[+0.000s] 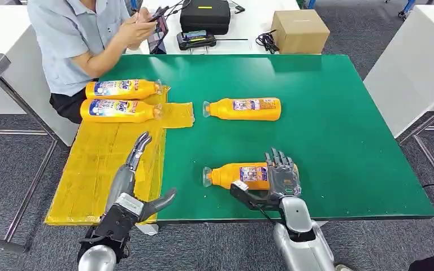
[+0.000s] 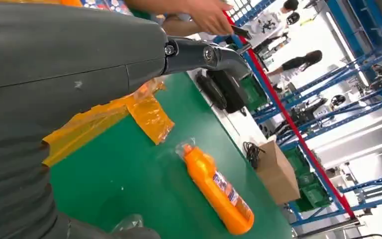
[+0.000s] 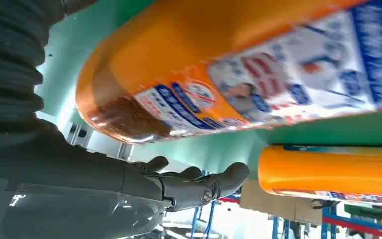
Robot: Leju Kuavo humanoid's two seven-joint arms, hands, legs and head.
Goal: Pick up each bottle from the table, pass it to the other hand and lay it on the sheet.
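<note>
We count four orange plastic bottles with printed labels on the green-topped counter (image 1: 339, 113), all lying on their sides. Two of them, the far sheet bottle (image 1: 123, 88) and the near sheet bottle (image 1: 118, 110), lie side by side, touching, at the far end of the yellow plastic sheet (image 1: 99, 169), which covers the counter's left part, caps pointing right. One more, the middle bottle (image 1: 243, 108), lies on the bare green just right of the sheet's far corner, cap to the left.

The fourth, the near bottle (image 1: 234, 175), lies close to the counter's near edge with its cap to the left, and our right hand (image 1: 274, 180) is on it: fingers stretched out over the bottle's base end toward the far side, thumb below at the near side. In the right wrist view the bottle's base sits right against the palm, fingers stretched out beside it. It rests on the counter.

Our left hand (image 1: 135, 186) hovers over the near part of the yellow sheet, fingers stretched out, thumb out to the right, holding nothing.

At the far left one person in a light blue shirt (image 1: 73, 34) sits at the counter's corner, holding a phone (image 1: 159, 12). On the white table beyond stand one black case (image 1: 205, 15) and one cardboard box (image 1: 299, 31).
</note>
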